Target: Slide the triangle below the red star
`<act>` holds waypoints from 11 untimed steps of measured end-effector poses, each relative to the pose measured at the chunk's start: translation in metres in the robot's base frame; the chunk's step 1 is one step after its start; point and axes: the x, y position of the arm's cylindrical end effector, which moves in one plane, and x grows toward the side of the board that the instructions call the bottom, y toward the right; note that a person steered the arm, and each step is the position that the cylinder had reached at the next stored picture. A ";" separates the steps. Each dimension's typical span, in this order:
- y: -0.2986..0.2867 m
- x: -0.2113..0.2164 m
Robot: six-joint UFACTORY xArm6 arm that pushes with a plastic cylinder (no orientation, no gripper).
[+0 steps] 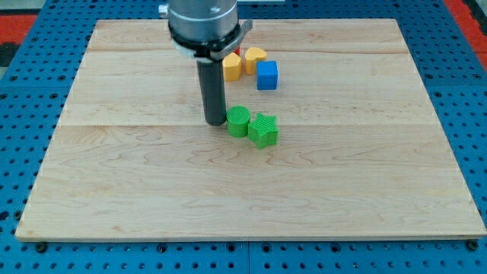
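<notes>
My tip (215, 122), holding nothing, is touching the green round block (238, 120) at its 9 o'clock; 2 light, rigid yellow blocks (232, 66), a pentagon and a heart, are waiting, pushable from a flat side.

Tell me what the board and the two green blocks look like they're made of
The board looks like pale wood with a smooth finish: grain lines and plank seams show. The two green blocks look like matte plastic, possibly 3D-printed, given fine ridges on their sides. My tip sits just at their left.
</notes>
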 end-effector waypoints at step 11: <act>-0.009 -0.060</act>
